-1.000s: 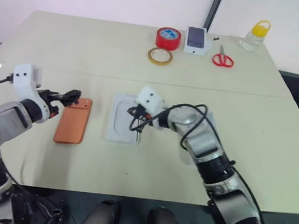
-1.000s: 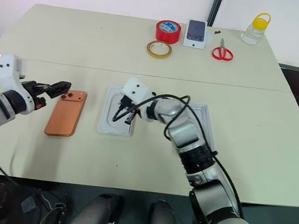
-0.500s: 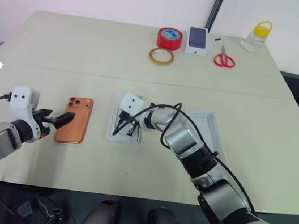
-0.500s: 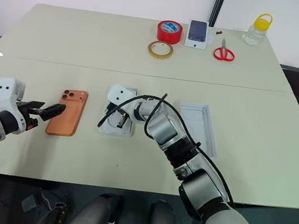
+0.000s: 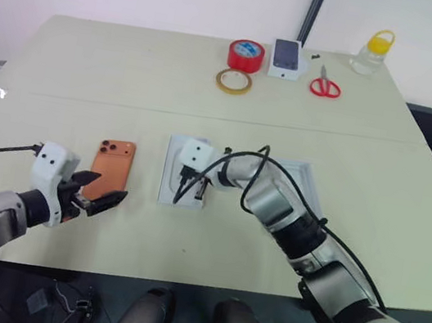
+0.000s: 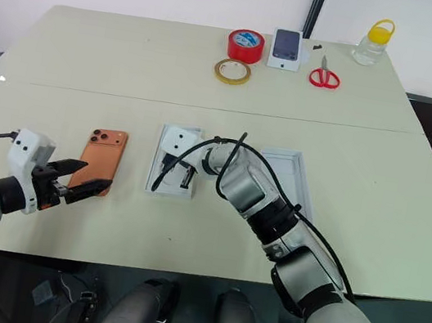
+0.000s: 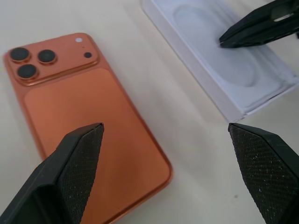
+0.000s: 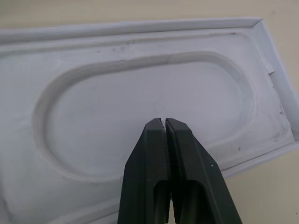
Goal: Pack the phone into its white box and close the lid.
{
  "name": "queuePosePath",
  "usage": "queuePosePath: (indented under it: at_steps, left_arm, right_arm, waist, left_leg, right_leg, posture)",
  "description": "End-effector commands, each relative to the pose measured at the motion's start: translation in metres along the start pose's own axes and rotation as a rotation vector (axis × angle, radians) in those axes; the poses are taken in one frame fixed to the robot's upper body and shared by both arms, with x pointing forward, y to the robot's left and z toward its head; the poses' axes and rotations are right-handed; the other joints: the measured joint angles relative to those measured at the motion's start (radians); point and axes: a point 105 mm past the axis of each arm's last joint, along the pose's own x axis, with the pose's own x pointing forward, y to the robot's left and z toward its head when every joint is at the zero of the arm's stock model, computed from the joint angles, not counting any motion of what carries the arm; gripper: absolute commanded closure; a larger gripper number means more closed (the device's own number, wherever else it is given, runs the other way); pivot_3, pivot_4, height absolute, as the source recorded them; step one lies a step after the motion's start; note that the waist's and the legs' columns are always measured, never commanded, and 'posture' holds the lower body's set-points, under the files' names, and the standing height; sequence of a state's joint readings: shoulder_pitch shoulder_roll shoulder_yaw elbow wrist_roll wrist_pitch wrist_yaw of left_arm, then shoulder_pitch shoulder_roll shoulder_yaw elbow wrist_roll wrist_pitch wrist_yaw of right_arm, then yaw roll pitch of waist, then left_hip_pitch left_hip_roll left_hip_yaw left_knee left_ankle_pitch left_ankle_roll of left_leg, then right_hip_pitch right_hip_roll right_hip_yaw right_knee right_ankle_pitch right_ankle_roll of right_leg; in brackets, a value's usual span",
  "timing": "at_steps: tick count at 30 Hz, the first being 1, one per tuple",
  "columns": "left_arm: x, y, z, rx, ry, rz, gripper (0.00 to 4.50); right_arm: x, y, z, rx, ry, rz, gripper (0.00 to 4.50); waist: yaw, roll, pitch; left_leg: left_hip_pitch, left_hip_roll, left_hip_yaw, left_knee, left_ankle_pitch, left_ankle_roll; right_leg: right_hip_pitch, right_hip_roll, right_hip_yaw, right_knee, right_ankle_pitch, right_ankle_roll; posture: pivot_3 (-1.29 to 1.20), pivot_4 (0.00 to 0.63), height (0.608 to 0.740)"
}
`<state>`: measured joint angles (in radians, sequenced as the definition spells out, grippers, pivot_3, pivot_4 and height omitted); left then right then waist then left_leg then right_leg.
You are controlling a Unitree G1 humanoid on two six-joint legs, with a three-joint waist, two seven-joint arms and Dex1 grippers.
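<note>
The copper-orange phone (image 5: pixel 108 168) lies camera side up on the table, left of centre. My left gripper (image 5: pixel 103 191) hovers open over the phone's near end, one finger (image 7: pixel 70 168) above the phone and the other above bare table. A flat white insert (image 8: pixel 117 98) with an oval recess sits in the white box (image 8: pixel 140 27), whose thin walls frame it. My right gripper (image 8: pixel 162 122) is shut and empty, its tips in the recess. The lid (image 6: pixel 292 178) lies open side up to the right of the box, partly hidden by my right arm.
Along the table's far edge stand a red tape roll (image 5: pixel 245 54), a tan tape ring (image 5: pixel 233 81), a small white box showing a dark-blue phone (image 5: pixel 285 57), red scissors (image 5: pixel 322 86) and a yellow-capped bottle (image 5: pixel 367 50).
My left gripper has drawn back from the phone's far end to its near end, sinking and rolling. The right gripper has stayed over the insert. The phone has not moved.
</note>
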<state>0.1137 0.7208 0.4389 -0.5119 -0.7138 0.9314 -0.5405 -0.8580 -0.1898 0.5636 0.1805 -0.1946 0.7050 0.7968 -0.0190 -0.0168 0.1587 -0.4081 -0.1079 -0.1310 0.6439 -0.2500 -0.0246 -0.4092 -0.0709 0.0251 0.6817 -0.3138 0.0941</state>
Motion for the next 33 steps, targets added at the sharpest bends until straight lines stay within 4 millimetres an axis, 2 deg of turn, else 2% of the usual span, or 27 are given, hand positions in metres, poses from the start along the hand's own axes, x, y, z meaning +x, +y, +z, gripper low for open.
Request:
queuePosePath:
  at_steps: [1, 3, 5, 10, 14, 18, 22, 26, 33]
  left_arm:
    - [-0.005, 0.035, 0.017, -0.067, -0.097, 0.189, 0.00]
    - [-0.007, 0.063, 0.018, -0.199, -0.128, 0.333, 0.00]
    - [-0.008, 0.077, 0.017, -0.294, -0.133, 0.409, 0.00]
    - [0.000, 0.081, 0.006, -0.390, -0.023, 0.436, 0.00]
    - [0.006, 0.081, -0.001, -0.454, 0.041, 0.418, 0.00]
    - [0.017, 0.065, -0.012, -0.489, 0.145, 0.316, 0.00]
    - [0.027, 0.045, -0.015, -0.477, 0.189, 0.218, 0.00]
    - [0.034, 0.025, -0.015, -0.482, 0.205, 0.131, 0.00]
    - [0.039, 0.002, -0.020, -0.529, 0.224, 0.030, 0.00]
  right_arm:
    - [-0.010, -0.013, 0.043, 0.048, -0.173, -0.048, 4.35]
    - [-0.006, -0.006, 0.050, 0.031, -0.186, -0.032, 4.35]
    - [0.000, 0.002, 0.057, 0.022, -0.195, -0.008, 4.35]
    - [0.017, 0.020, 0.073, -0.014, -0.194, 0.038, 4.35]
    - [0.029, 0.027, 0.078, -0.049, -0.154, 0.051, 4.35]
    - [0.040, 0.046, 0.084, -0.112, -0.124, 0.130, 4.35]
    - [0.050, 0.059, 0.079, -0.201, -0.076, 0.167, 4.35]
    - [0.056, 0.061, 0.077, -0.244, -0.053, 0.173, 4.35]
    - [0.060, 0.055, 0.064, -0.295, -0.009, 0.158, 4.35]
  waist:
    - [-0.003, 0.000, 0.000]
    - [-0.003, 0.000, 0.000]
    - [-0.003, 0.000, 0.000]
    - [-0.008, 0.000, 0.000]
    - [-0.021, 0.000, 0.000]
    - [-0.025, 0.000, 0.000]
    - [-0.026, 0.000, 0.000]
    - [-0.022, 0.000, -0.001]
    - [-0.021, 0.001, -0.002]
  left_leg:
    - [0.000, 0.000, 0.000, -0.001, 0.000, 0.000]
    - [0.000, 0.001, 0.000, -0.001, 0.000, 0.000]
    - [0.000, 0.001, -0.001, -0.001, 0.000, 0.000]
    - [0.000, 0.001, -0.001, -0.001, 0.000, -0.001]
    - [0.000, 0.001, -0.002, 0.000, 0.001, -0.001]
    - [0.000, 0.001, -0.002, 0.000, 0.001, -0.002]
    - [0.000, 0.001, -0.002, 0.000, 0.001, -0.002]
    - [0.001, 0.000, -0.002, 0.000, 0.001, -0.002]
    - [0.002, 0.000, -0.002, 0.000, 0.001, -0.002]
  right_leg:
    - [0.000, 0.000, 0.000, 0.000, 0.000, 0.000]
    - [-0.001, 0.001, 0.000, 0.001, 0.000, -0.001]
    - [-0.002, 0.001, 0.000, 0.001, 0.000, -0.001]
    - [-0.002, 0.002, 0.000, 0.001, 0.001, -0.001]
    - [-0.002, 0.002, -0.001, 0.002, 0.001, -0.001]
    - [-0.002, 0.002, -0.001, 0.002, 0.001, -0.001]
    - [-0.002, 0.002, -0.001, 0.002, 0.001, -0.001]
    - [-0.002, 0.002, -0.001, 0.002, 0.001, -0.001]
    - [-0.002, 0.001, -0.001, 0.002, 0.001, -0.001]
  posture:
    - [0.00, 0.150, 0.740]
    - [0.00, 0.150, 0.740]
    - [0.00, 0.150, 0.740]
    - [0.00, 0.150, 0.740]
    - [0.00, 0.150, 0.740]
    - [0.00, 0.150, 0.740]
    - [0.00, 0.150, 0.740]
    - [0.00, 0.150, 0.740]
    - [0.00, 0.150, 0.740]
